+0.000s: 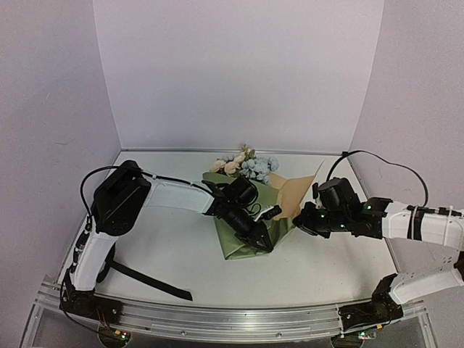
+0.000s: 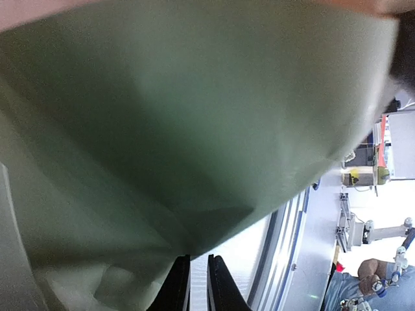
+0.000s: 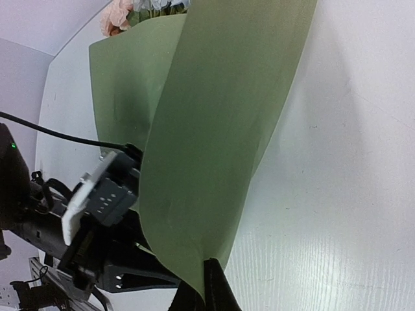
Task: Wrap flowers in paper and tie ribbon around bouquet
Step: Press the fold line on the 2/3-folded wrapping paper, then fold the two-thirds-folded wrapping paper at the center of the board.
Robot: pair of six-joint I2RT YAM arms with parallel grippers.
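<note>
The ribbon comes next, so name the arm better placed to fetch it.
Left, probably: the ribbon lies beside that arm's base, while the right fingers are pinched on the paper edge, far from the ribbon.

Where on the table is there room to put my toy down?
Bare table between the left arm, the paper and the ribbon. More along the front rail, between the paper and the right arm. The middle is crowded: paper, flowers, left gripper and right gripper.
</note>
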